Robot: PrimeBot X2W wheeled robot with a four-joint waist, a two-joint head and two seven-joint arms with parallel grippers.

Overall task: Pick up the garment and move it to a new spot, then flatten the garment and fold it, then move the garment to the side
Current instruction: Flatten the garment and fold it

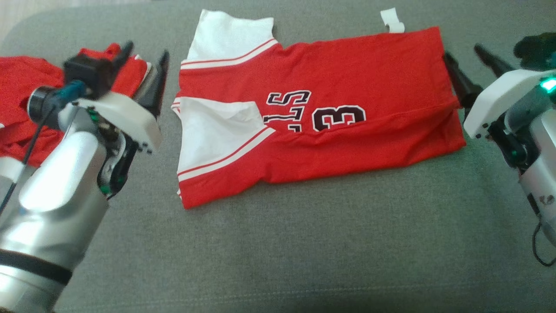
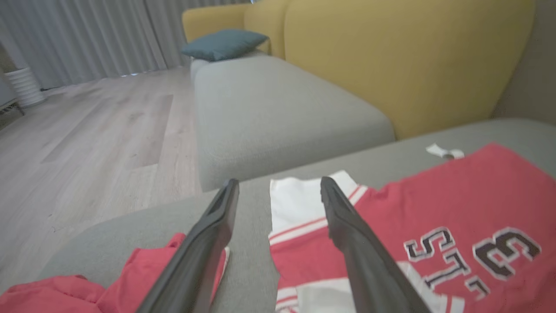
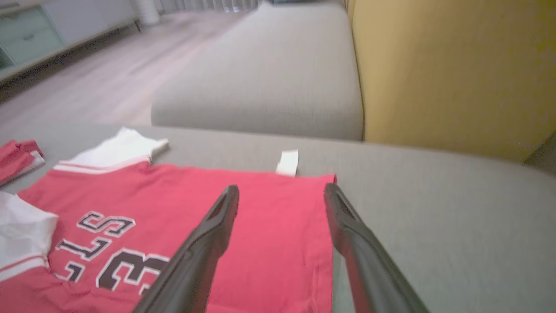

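1. Two tools flank the work, both with jaws spread and nothing between them. Your left tool [image 1: 147, 48] hangs over the bare strip beside the sleeve end. Your right tool [image 1: 462, 50] straddles the hem edge, one finger above cloth and one above upholstery. Whether either touches, I cannot tell.
2. The red jersey [image 1: 347, 87] lies flat mid-way across the grey sofa seat [image 1: 304, 243], stretched lengthways between the tools. Its near long side is turned up over the front and hides the lower half of the black lettering.
3. You appear to be in the folding step: one long fold looks made, and the move to the side is not yet done.
4. The next move likely calls for pinching both layers together at each end, low against the seat, so the top layer does not slide off the one beneath.
5. The jersey is thin, limp knit with soft ripples along the fold. It has white sleeves [image 1: 217, 134] with red piping and a small white tag [image 1: 393, 21] poking past the far edge.
6. The seat is coarse woven fabric, firm and flat, which should grip the cloth somewhat.
7. Keep clear of the crumpled second red garment [image 1: 17, 82] just left of your left tool.
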